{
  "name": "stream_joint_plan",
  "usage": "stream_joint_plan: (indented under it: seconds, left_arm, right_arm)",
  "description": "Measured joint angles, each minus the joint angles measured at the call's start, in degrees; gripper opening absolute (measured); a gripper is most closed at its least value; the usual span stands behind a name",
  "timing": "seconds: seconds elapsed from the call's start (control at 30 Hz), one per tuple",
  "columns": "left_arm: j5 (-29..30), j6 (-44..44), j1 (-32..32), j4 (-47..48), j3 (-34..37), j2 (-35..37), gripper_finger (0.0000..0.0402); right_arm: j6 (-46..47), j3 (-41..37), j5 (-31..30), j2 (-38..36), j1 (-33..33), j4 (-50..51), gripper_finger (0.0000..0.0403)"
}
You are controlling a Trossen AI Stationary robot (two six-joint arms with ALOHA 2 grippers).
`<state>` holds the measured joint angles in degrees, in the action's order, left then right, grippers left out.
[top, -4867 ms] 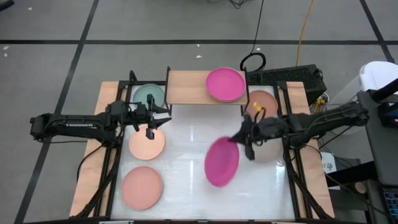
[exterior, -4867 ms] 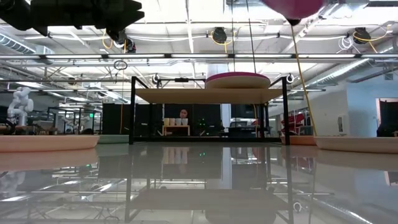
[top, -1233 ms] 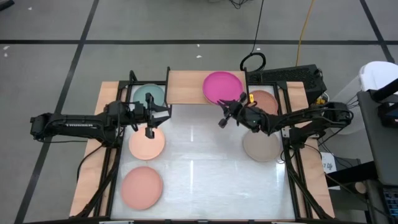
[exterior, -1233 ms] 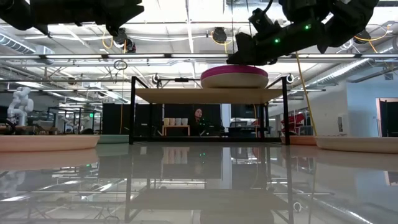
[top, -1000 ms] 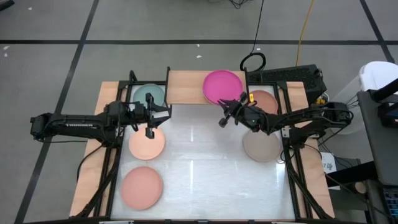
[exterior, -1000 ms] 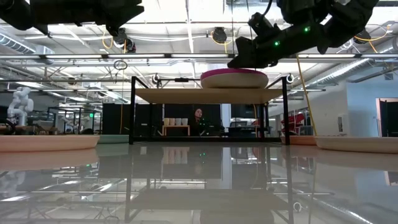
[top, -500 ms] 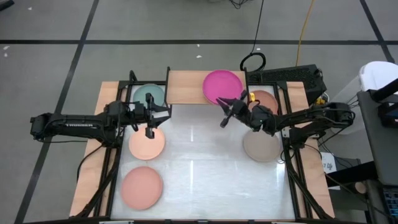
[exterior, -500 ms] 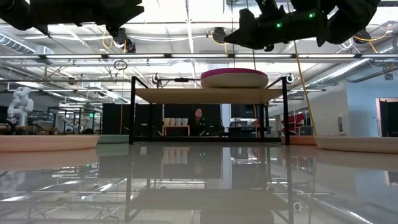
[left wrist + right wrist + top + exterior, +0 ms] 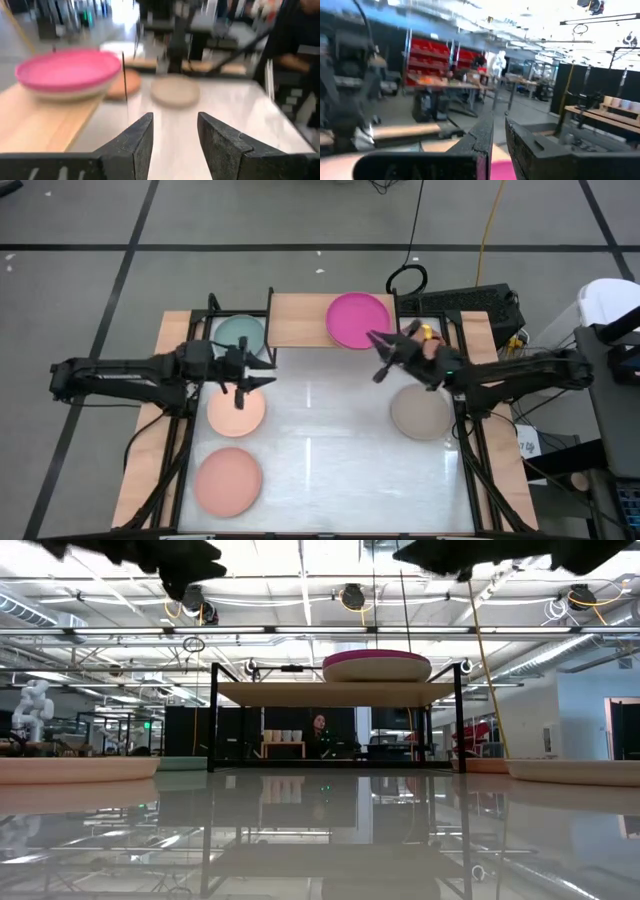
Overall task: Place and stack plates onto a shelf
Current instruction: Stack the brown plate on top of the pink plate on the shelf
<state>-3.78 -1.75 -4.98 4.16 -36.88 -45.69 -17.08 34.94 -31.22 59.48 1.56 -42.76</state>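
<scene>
Just off the shelf (image 9: pixel 305 320) edge, the empty right gripper (image 9: pixel 381 356) hovers, fingers narrowly parted, beside the magenta plates (image 9: pixel 359 319).

An open robotics lab or workshop: exposed ceiling ducts (image 9: pixel 350 595) and strip lights, red storage racks (image 9: pixel 452 62), workbenches (image 9: pixel 600 117), and a white robot (image 9: pixel 30 705) standing beyond the table (image 9: pixel 320 830).

Bright ceiling lights glare on the glossy desk (image 9: pixel 320 830), which mirrors the room; both wrist views are motion-blurred; dark arms smear along the low view's top.
</scene>
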Motion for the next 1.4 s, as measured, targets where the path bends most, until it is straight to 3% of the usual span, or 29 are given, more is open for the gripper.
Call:
stream_joint_plan:
  seconds: [0.1, 0.23, 0.33, 0.5, 0.67, 0.87, 1.1, 1.4]
  left_arm:
    - [3.8, -0.2, 3.8, 13.2, -7.1, -2.9, 0.0159]
    - [3.8, -2.0, 9.9, 27.4, -13.2, -8.0, 0.0159]
    - [3.8, -4.2, 15.1, 39.2, -14.3, -12.4, 0.0159]
    - [3.7, -6.6, 24.1, 49.0, -14.3, -20.6, 0.0159]
    - [3.7, -4.7, 31.7, 48.3, -14.3, -29.3, 0.0159]
    - [3.7, -4.4, 35.8, 45.6, -14.3, -36.8, 0.0159]
    - [2.7, -3.9, 37.0, 40.2, -14.2, -39.4, 0.0159]
    - [1.8, -4.7, 37.0, 33.8, -8.8, -39.5, 0.0159]
  right_arm:
    - [2.4, 0.0, 0.7, -5.6, -1.6, 4.2, 0.0034]
    - [4.4, 0.0, 2.4, -10.5, -4.1, 11.5, 0.0034]
    - [5.1, 0.0, 2.8, -12.1, -5.8, 15.8, 0.0034]
    - [5.4, 0.0, 2.8, -12.3, -7.8, 18.0, 0.0034]
    - [5.6, -0.1, 2.8, -11.6, -8.1, 18.0, 0.0034]
    - [5.9, 0.0, 2.8, -10.8, -8.1, 17.7, 0.0034]
    - [5.9, 0.0, 2.8, -10.5, -8.1, 17.8, 0.0034]
    - [8.2, -1.0, 2.8, -10.5, -8.1, 17.0, 0.0034]
